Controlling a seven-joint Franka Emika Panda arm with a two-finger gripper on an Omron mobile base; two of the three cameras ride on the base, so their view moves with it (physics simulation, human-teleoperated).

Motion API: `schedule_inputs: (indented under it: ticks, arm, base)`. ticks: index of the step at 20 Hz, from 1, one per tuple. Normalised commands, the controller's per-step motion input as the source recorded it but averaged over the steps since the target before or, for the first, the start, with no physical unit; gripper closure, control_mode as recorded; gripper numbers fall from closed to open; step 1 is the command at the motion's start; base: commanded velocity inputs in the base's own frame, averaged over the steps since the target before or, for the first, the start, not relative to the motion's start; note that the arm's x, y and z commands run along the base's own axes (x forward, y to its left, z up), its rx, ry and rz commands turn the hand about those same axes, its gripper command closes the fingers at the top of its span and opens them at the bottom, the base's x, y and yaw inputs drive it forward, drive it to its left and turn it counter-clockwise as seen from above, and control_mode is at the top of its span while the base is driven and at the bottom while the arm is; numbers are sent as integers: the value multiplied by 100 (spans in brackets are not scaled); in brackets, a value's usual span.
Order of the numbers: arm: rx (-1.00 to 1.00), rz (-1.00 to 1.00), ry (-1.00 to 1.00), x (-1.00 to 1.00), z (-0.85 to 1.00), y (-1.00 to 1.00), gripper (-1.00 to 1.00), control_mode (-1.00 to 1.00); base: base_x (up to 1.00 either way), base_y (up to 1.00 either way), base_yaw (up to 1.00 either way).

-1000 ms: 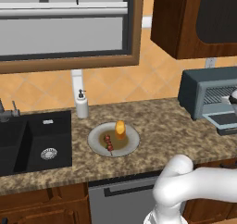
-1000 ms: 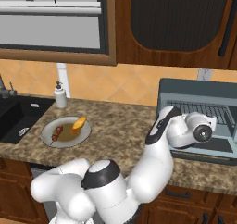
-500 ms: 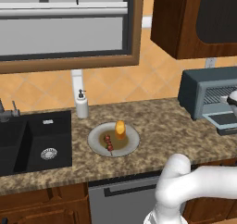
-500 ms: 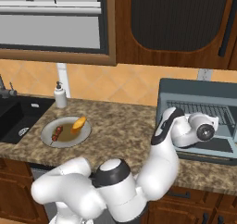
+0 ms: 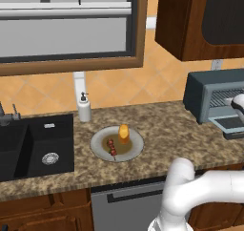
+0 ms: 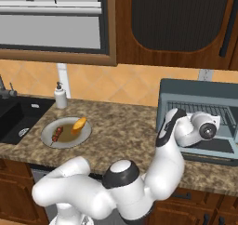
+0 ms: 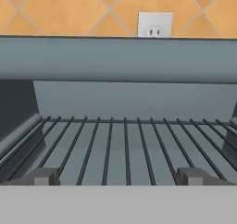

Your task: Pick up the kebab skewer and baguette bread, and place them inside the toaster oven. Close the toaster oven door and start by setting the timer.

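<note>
Counter items numbered few: one grey plate point(image 5: 100, 146) carried one kebab skewer point(image 5: 112, 147) and one baguette bread point(image 5: 124, 131), the bread standing just beside the skewer. One soap bottle point(image 5: 84, 107) stood behind the plate, next to the single black sink point(image 5: 28, 149). At the right sat one toaster oven point(image 6: 200, 109), its toaster oven door point(image 6: 209, 147) folded down. The gripper point(image 7: 118, 177) faced the wire rack point(image 7: 125, 144), jaws spread wide apart with nothing between them. One wall outlet point(image 7: 155, 25) showed above.
</note>
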Motion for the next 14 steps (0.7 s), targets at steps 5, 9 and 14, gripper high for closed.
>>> schedule_inputs:
  ticks: [5,9,14]
  arm:
    - [0,0,3,14,-7,0,-100,-100]
    - [0,0,7,0,-23,0,-100,-100]
    - [0,0,5,0,-16,0,-100,-100]
  base:
    - [0,0,0]
    - [0,0,0]
    - [0,0,0]
